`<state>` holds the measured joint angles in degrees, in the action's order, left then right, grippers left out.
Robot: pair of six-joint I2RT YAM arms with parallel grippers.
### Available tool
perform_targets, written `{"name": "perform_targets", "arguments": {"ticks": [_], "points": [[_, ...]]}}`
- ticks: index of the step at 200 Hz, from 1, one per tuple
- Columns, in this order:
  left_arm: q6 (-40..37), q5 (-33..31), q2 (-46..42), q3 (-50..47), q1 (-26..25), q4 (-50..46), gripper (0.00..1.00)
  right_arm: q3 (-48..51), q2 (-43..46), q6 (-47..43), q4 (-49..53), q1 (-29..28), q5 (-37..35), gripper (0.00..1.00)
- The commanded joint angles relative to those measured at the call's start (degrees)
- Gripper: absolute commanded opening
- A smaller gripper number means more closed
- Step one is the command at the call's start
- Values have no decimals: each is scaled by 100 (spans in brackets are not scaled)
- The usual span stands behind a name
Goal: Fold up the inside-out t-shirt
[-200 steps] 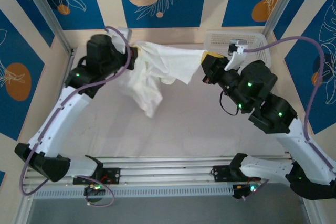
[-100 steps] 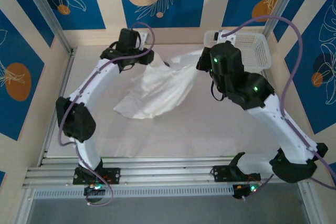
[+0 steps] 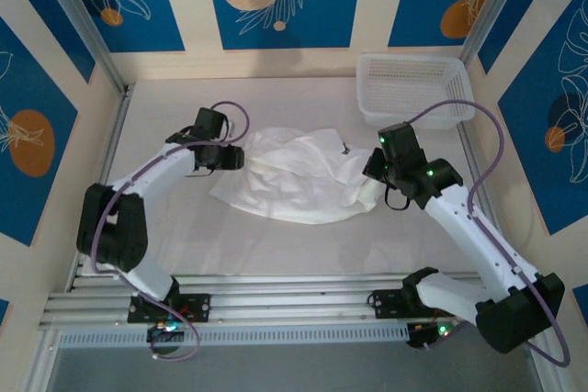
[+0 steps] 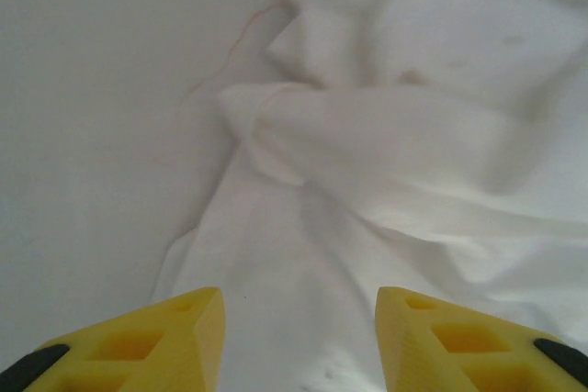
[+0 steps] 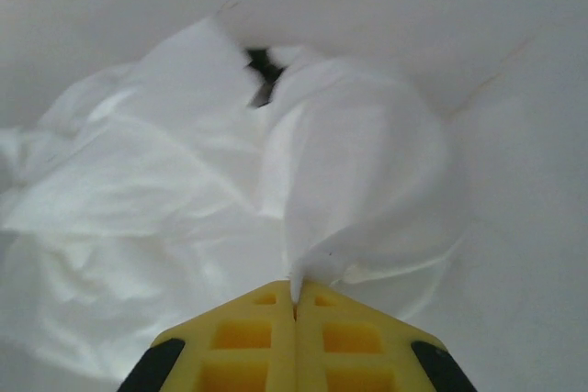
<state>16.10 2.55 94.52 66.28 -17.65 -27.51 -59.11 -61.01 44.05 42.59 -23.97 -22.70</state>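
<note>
Your t-shirt (image 3: 299,185) lies mid-frame on the table (image 3: 276,245), thin white cloth crumpled into soft folds, with a dark tag (image 3: 344,148) at its upper right. Your left gripper (image 4: 299,337) is partly open above it, and your right gripper (image 5: 295,308) is closed, pinching a fold.

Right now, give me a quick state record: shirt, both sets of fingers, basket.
t-shirt: crumpled heap, not yet folded, lying mid-table
left fingers: open, holding nothing, poised above the shirt's left edge
right fingers: shut, pinching a fold at the shirt's right edge
basket: far right corner, apart from the shirt
table: white surface under the shirt
</note>
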Motion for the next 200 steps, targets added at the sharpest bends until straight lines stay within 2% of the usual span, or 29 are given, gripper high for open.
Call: {"name": "perform_targets", "arguments": {"ticks": [1, 40, 72, 85, 112, 122, 152, 200], "points": [[91, 146, 518, 199, 296, 170, 47, 197, 136, 143, -567, 32, 1043, 0], [-99, 984, 1136, 517, 411, -25, 47, 300, 211, 229, -490, 49, 1089, 0], [-161, 809, 1384, 446, 411, -3, 45, 311, 221, 329, -567, 46, 1217, 0], [-160, 818, 1414, 453, 411, -1, 40, 304, 221, 342, -576, 50, 1241, 0], [-193, 674, 1324, 491, 407, -68, 11, 228, 222, 374, -522, 50, 1224, 0], [-207, 635, 1204, 497, 416, -96, 0, 175, 230, 413, -490, 50, 1208, 0], [-195, 594, 512, 536, 446, -226, 0, -148, 337, 547, -439, 58, 869, 0], [-351, 249, -1208, 1194, 543, -838, 0, -1271, 672, 288, -643, 298, 1, 0]]}}
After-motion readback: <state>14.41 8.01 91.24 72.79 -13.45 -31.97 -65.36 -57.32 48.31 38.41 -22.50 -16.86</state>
